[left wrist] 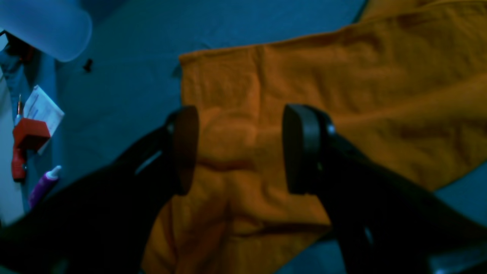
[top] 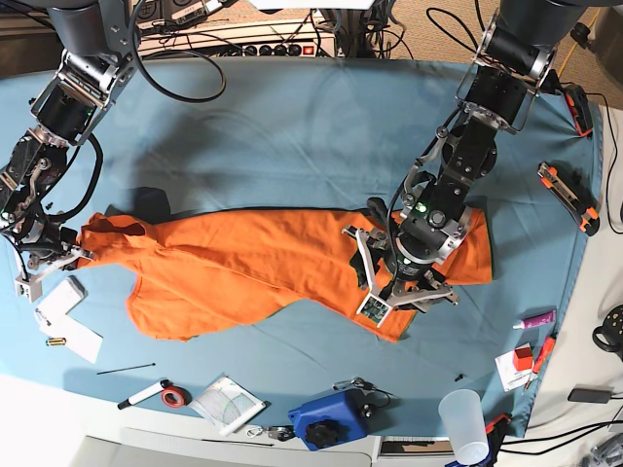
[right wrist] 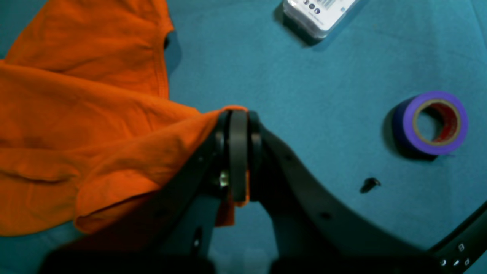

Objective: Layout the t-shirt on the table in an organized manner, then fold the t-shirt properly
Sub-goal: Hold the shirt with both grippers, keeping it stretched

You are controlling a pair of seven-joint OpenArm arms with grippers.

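Note:
The orange t-shirt (top: 243, 268) lies stretched sideways and wrinkled across the teal-covered table (top: 292, 126). My right gripper (right wrist: 238, 125) is shut on a pinched edge of the t-shirt (right wrist: 95, 125), a sliver of orange showing between the pads; in the base view it (top: 70, 255) holds the shirt's far-left end. My left gripper (left wrist: 243, 150) hangs part open well above the t-shirt (left wrist: 342, 83), its fingers (left wrist: 186, 148) apart with only fabric below. In the base view it (top: 409, 282) is over the shirt's right end.
A purple tape roll (right wrist: 437, 121), a clear box (right wrist: 315, 15) and a small black screw (right wrist: 370, 184) lie near my right gripper. A blue object (top: 326, 418), a cup (top: 462, 423), papers (top: 68, 311) and orange tools (top: 565, 195) line the table's edges.

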